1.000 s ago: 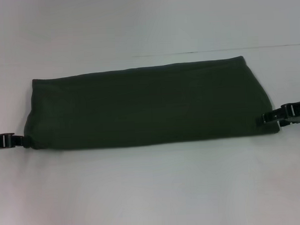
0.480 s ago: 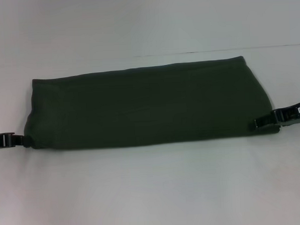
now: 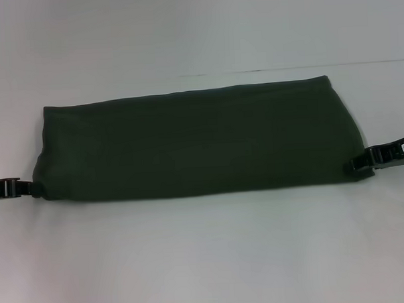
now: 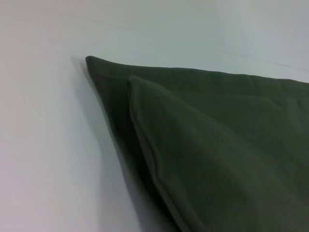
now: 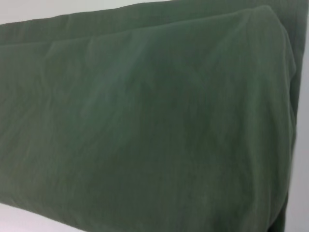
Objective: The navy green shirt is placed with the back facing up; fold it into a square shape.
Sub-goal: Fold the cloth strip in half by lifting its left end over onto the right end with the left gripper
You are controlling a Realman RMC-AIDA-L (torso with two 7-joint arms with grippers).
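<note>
The navy green shirt (image 3: 195, 142) lies on the white table, folded into a long flat band that runs left to right, plain side up. My left gripper (image 3: 32, 189) is at the band's near left corner, low on the table. My right gripper (image 3: 355, 163) is at the band's near right corner and overlaps the cloth edge. The left wrist view shows a layered corner of the shirt (image 4: 217, 145) with a hemmed fold on top. The right wrist view is filled by the shirt (image 5: 145, 121), seen close up.
The white table (image 3: 207, 258) extends all round the shirt. A thin dark seam line (image 3: 285, 68) runs across the table behind the shirt's right half.
My right gripper came down at the shirt's near right corner, then partly closed. My left gripper and the shirt have hardly moved.
</note>
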